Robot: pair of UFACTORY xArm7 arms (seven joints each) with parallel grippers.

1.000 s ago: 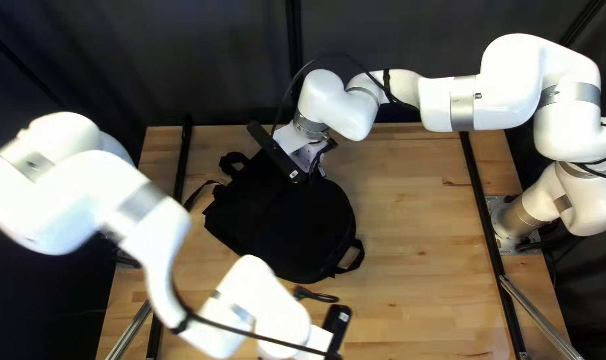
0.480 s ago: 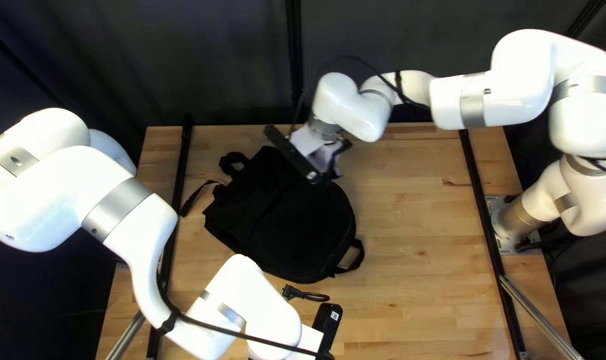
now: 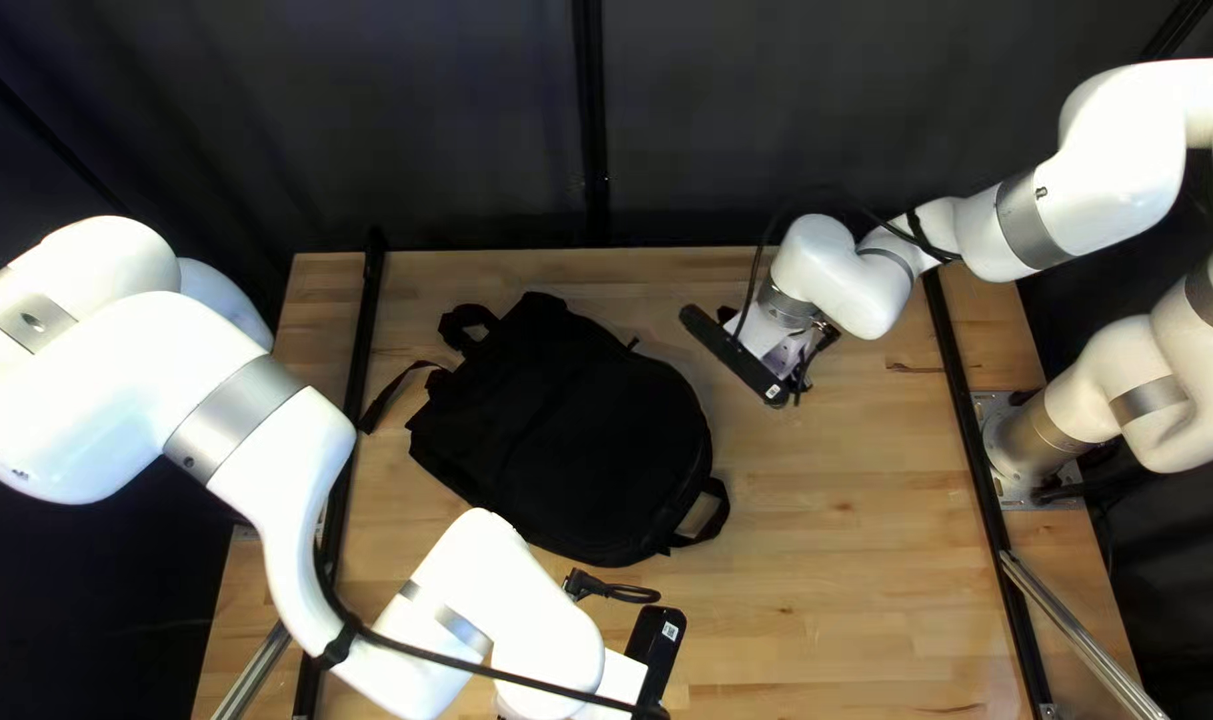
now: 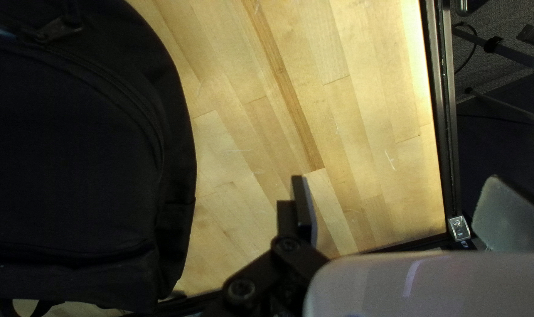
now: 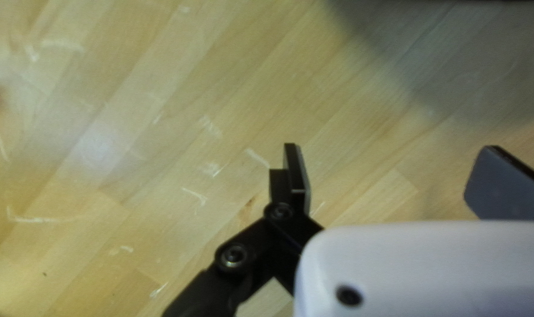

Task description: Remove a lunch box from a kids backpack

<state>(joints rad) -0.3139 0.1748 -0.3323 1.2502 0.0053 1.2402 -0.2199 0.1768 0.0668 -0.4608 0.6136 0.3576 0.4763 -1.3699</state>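
And away from the backpack (image 3: 566, 440), centre-left of the top left view, swinging rightward with right fingers (image 5: 504, 191) spread, grasping nothing! Seeing left fingers (image 4: 502, 217) released too. Can't spot the lunch box; probably inside, so still needing extraction.

- Backpack (image 3: 553, 440): black woven-looking cloth, matt.
- Bench (image 3: 833, 534): smooth pale wood, softly sheened, scuffed in the right wrist view.
- Left arm (image 3: 293, 460), nine o'clock, and right arm (image 3: 1106, 167), two o'clock: glossy white shells, satin metal-look bands.
- Curtain (image 3: 766, 107), twelve o'clock: matt dark cloth.
- Rail (image 3: 1080, 638), four o'clock: shiny bare metal.
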